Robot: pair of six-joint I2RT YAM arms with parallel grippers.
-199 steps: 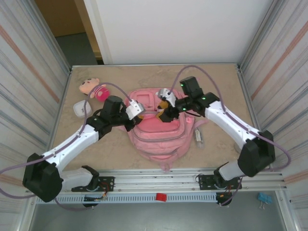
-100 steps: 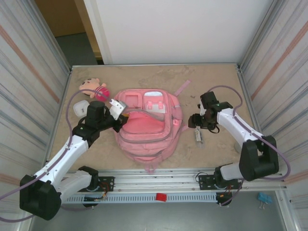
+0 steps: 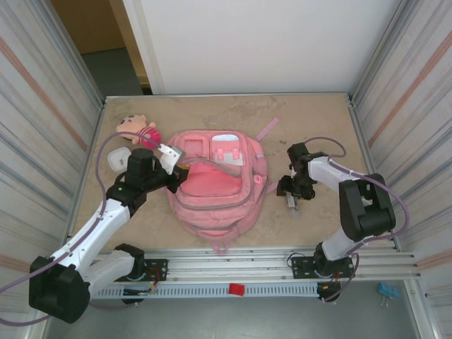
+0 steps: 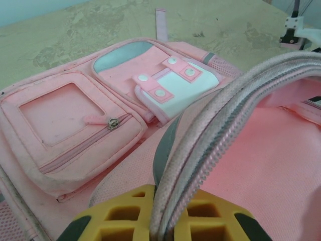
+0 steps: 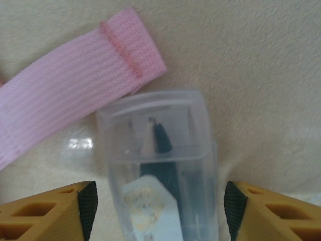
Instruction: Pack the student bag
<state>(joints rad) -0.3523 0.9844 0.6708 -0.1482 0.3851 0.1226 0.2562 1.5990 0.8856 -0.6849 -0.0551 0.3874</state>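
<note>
The student bag (image 3: 215, 194) is a large pink backpack lying flat mid-table, front pockets up (image 4: 75, 130), main compartment gaping. My left gripper (image 4: 168, 221) (image 3: 182, 167) is shut on the zipped rim of that opening (image 4: 220, 120) and holds it lifted at the bag's left side. To the right of the bag a clear plastic case (image 5: 160, 150) (image 3: 292, 201) with dark pencils inside lies on the table. My right gripper (image 5: 160, 201) (image 3: 290, 189) stands open low over the case, one finger on each side and a gap at both.
A pink-and-tan plush doll (image 3: 138, 129) and a small white box (image 3: 118, 158) lie at the far left. A loose pink strap end (image 5: 75, 95) lies just beside the case. Metal walls close in the table left and right.
My right arm has left the bag's opening, swung right and dropped to the clear case. The left arm has pulled back leftward with the rim, and the bag shifted left.
</note>
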